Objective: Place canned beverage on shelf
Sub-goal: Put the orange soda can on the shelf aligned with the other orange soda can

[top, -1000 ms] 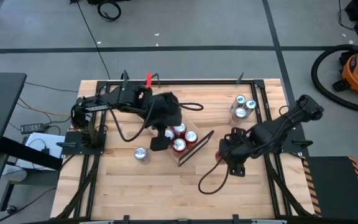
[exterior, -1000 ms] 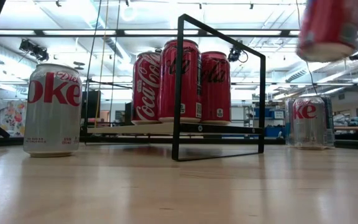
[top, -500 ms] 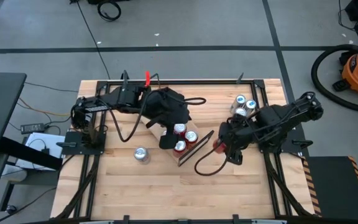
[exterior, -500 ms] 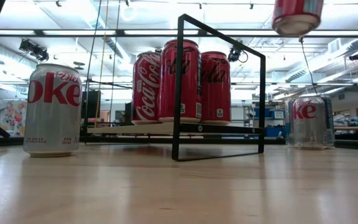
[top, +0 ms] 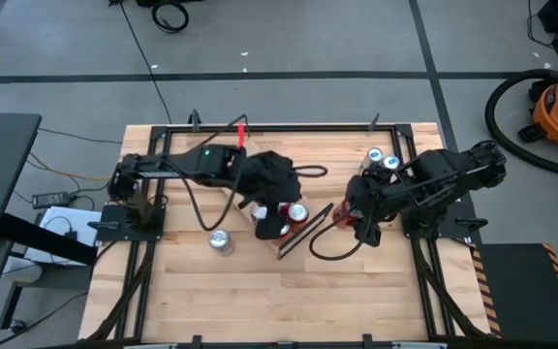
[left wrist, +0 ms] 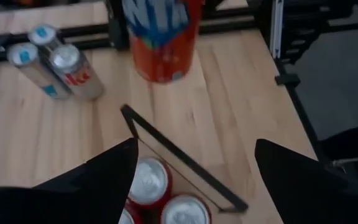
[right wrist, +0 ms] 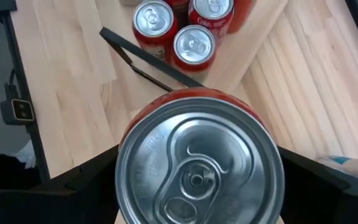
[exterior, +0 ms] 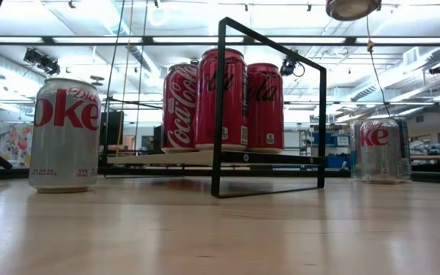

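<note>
Light wood forms the table (top: 260, 291) and the plank of the shelf (top: 303, 231), which lies just right of centre in the high view with a black wire frame at its end; in the low view three red cans (exterior: 224, 99) stand upright on the plank behind that frame; the high view shows their tops at centre. The right pincer (top: 349, 218) hangs to the right of the shelf in the high view, clamped on an orange can (right wrist: 199, 165); the right wrist view shows this can upright between the two dark fingers (right wrist: 73, 180), tab end up, above the shelf frame; its base shows at the upper right edge of the low view, clear of the table. The left pincer (top: 264, 218) hovers over the red cans at centre, fingers spread and holding nothing. One silver can (top: 220, 241) stands left of centre; three more silver cans (top: 381, 163) stand grouped at upper right.
</note>
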Available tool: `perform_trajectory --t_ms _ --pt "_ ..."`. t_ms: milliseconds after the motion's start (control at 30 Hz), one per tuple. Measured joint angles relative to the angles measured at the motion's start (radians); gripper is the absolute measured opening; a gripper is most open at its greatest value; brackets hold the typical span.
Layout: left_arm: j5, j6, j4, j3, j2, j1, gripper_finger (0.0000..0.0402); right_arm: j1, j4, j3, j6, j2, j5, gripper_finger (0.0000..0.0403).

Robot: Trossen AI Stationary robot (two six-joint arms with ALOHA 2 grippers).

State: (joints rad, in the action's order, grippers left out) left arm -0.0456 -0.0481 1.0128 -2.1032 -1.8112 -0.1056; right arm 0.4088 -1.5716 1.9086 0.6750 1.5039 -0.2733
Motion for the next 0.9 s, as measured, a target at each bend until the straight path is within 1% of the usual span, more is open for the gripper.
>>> perform_trajectory --t_ms 167,267,400,533,600,700,767,900 --pt "0.0 0.044 -0.109 0.131 0.074 -0.012 0.0324 0.0 -0.001 0.002 -0.008 0.014 0.002 0.0347" --pt "0.022 0.061 -0.196 0.205 0.146 -0.011 0.0319 -0.003 0.011 0.003 -0.037 0.027 0.003 0.0347" --pt "0.051 0.091 -0.297 0.33 0.256 -0.008 0.0316 -0.021 0.038 0.028 -0.105 0.053 -0.013 0.0347" --pt "0.053 0.186 -0.395 0.458 0.331 -0.001 0.0316 -0.047 0.088 0.056 -0.202 0.067 -0.025 0.0347" --pt "0.053 0.249 -0.409 0.501 0.348 0.002 0.0316 -0.06 0.14 0.056 -0.253 0.066 -0.026 0.0347" --pt "0.035 0.321 -0.42 0.532 0.344 0.003 0.0316 -0.077 0.188 0.056 -0.316 0.064 -0.025 0.0347" --pt "0.029 0.318 -0.428 0.539 0.337 -0.004 0.0316 -0.086 0.21 0.056 -0.347 0.064 -0.025 0.0347" --pt "0.029 0.267 -0.453 0.544 0.314 -0.011 0.0316 -0.107 0.267 0.057 -0.393 0.062 -0.031 0.0346"
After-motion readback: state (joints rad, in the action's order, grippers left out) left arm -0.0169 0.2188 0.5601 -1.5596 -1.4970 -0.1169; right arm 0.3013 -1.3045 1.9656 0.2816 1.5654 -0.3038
